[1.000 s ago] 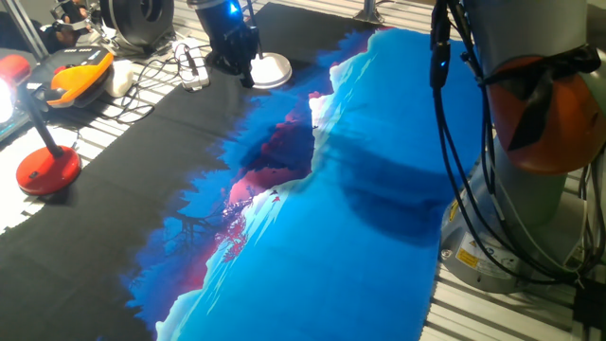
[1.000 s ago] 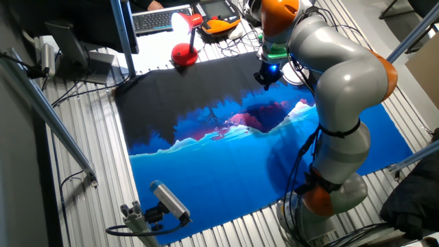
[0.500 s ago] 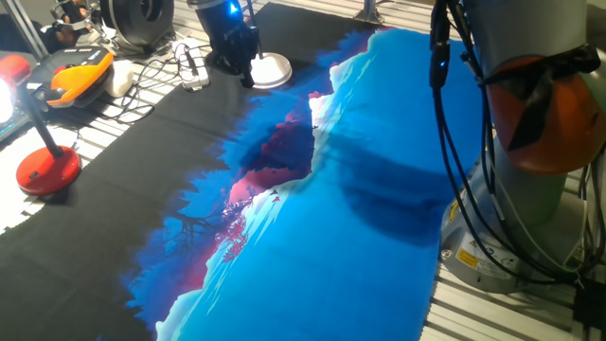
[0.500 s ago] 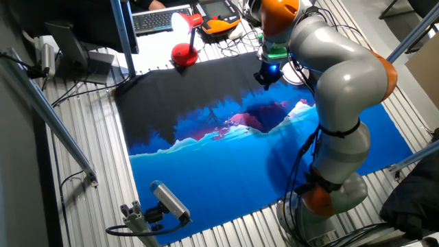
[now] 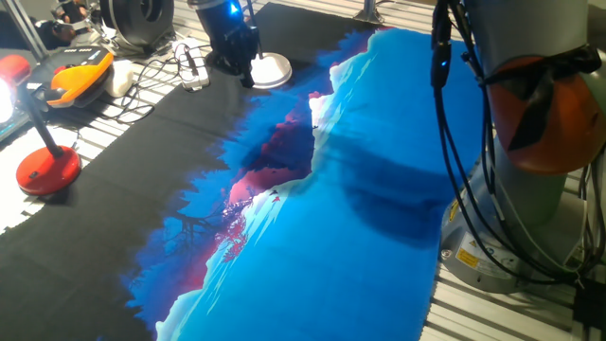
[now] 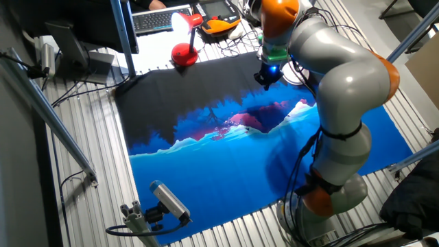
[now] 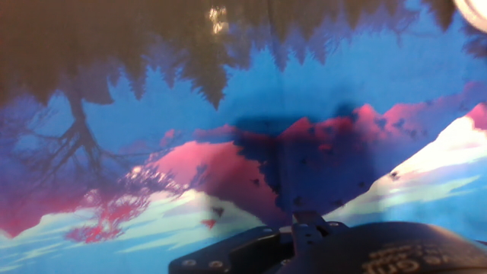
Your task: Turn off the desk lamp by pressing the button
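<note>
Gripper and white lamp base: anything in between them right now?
Nothing shows between them. In one fixed view the gripper hangs right at the left edge of the desk lamp's white disc base; whether they touch is unclear.

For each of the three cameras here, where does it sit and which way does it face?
One fixed view: low beside the arm's base, looking across the printed cloth to the white lamp base; shows end effector, cables.
Other fixed view: high on the arm base's side, looking down; shows whole arm.
Hand view: on the hand, facing the cloth; shows only dark hardware at the bottom edge.
Both fixed views share the red lamp.
</note>
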Robot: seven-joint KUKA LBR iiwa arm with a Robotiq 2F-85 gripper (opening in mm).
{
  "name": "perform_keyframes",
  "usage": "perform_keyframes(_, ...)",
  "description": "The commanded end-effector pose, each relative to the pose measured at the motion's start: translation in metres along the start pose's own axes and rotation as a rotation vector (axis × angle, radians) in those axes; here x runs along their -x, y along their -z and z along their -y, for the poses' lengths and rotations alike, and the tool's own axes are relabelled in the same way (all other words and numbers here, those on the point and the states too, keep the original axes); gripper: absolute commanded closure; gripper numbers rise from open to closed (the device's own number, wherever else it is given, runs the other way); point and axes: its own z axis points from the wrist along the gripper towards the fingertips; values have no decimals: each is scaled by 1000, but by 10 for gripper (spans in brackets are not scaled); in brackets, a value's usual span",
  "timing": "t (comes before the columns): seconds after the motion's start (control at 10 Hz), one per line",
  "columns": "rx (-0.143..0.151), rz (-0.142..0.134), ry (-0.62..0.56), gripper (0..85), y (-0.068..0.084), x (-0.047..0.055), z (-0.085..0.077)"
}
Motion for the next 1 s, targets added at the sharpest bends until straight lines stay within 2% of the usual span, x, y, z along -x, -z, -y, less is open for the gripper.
perform_keyframes(0.0,-21,51,-9,850,0,0,1)
perform_keyframes(0.1,-61,51,-14,850,0,0,1)
perform_keyframes(0.2,-86,61,-26,850,0,0,1)
perform_keyframes(0.4,-163,80,-55,850,0,0,1)
perform_keyframes(0.5,-181,69,-71,850,0,0,1)
perform_keyframes(0.8,-203,54,-94,850,0,0,1)
perform_keyframes(0.9,-149,49,-89,850,0,0,1)
